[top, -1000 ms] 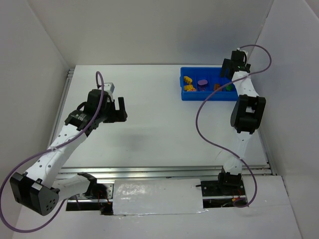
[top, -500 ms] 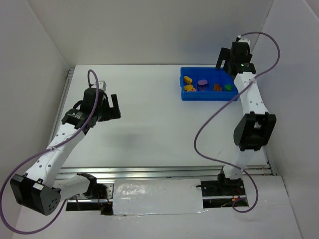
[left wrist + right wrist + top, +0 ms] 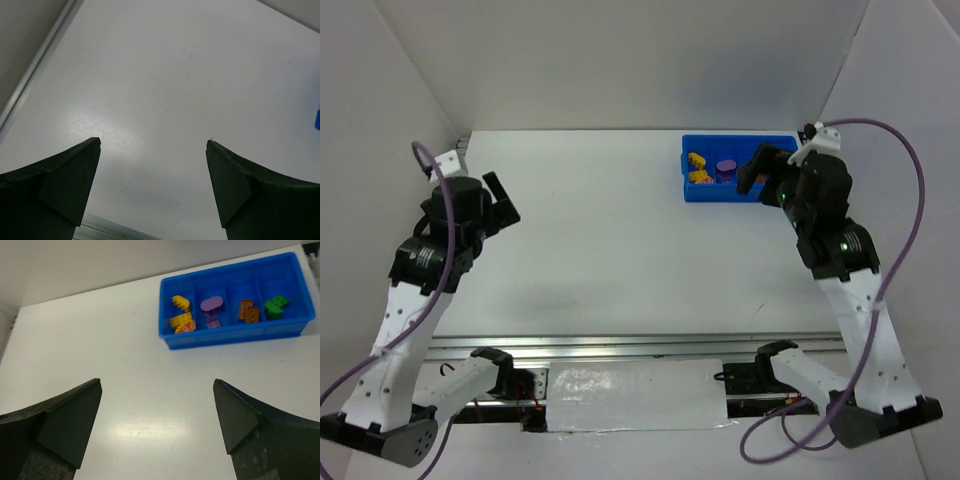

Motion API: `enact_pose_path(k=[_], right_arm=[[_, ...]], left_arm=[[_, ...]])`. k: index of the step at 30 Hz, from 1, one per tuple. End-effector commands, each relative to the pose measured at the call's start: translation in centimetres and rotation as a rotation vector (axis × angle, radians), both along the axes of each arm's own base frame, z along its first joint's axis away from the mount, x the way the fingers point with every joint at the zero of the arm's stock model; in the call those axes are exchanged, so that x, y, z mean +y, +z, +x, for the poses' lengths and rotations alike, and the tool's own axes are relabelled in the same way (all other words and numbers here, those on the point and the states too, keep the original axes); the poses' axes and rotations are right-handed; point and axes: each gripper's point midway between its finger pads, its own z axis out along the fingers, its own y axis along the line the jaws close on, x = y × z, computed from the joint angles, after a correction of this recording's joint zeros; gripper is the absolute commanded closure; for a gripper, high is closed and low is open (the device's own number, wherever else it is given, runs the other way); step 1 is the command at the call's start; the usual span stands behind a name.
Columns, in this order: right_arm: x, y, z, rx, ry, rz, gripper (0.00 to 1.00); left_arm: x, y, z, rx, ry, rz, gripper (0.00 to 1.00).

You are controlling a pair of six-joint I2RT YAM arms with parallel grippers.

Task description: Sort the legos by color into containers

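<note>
The blue tray [image 3: 235,337] stands at the back right of the table, with four containers in a row. From left to right they hold yellow legos [image 3: 181,310], a round purple lego [image 3: 211,303] with a small purple brick [image 3: 213,322], two brown-orange legos [image 3: 249,311], and two green legos [image 3: 276,304]. My right gripper [image 3: 157,382] hangs open and empty above bare table, on the near side of the tray. From above, the right gripper [image 3: 752,170] hides the tray's [image 3: 718,197] right end. My left gripper [image 3: 502,200] is far off at the left, and the left gripper [image 3: 153,141] is open with nothing between its fingers.
A metal rail [image 3: 35,80] runs along the table's left edge, and another rail [image 3: 620,345] along the front by the arm bases. White walls close in the back and both sides. Purple cables loop beside each arm.
The right arm has drawn back from over the tray and risen toward the near side. The left arm has swung left and back toward the rail. Both grippers stayed open.
</note>
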Motion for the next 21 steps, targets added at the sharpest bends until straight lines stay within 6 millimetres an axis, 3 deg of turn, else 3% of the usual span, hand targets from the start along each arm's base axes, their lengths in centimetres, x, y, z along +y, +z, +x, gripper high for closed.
enact_pose_path(k=[1, 2, 5, 11, 16, 21], right_arm=[[0.6, 0.8, -4.5, -0.029, 0.026, 0.054, 0.00], [1.6, 1.5, -6.2, -0.053, 0.098, 0.084, 0.00], [2.6, 1.3, -9.5, -0.050, 0.196, 0.113, 0.00], [1.3, -1.7, -14.7, 0.006, 0.209, 0.083, 0.00], [0.9, -3.5, -16.3, -0.012, 0.208, 0.089, 0.00], [0.5, -3.0, -16.6, -0.036, 0.202, 0.074, 0.00]], left_arm=[[1.7, 2.3, -3.0, -0.066, 0.055, -0.003, 0.01], [1.5, 2.2, -3.4, -0.067, 0.041, -0.007, 0.01], [1.2, 1.8, -4.9, -0.067, -0.011, -0.012, 0.00], [1.9, 0.4, -8.5, -0.067, -0.011, -0.022, 0.01], [1.2, -0.5, -9.3, -0.077, -0.050, -0.061, 0.00], [0.9, -0.8, -8.9, -0.077, -0.061, -0.068, 0.00]])
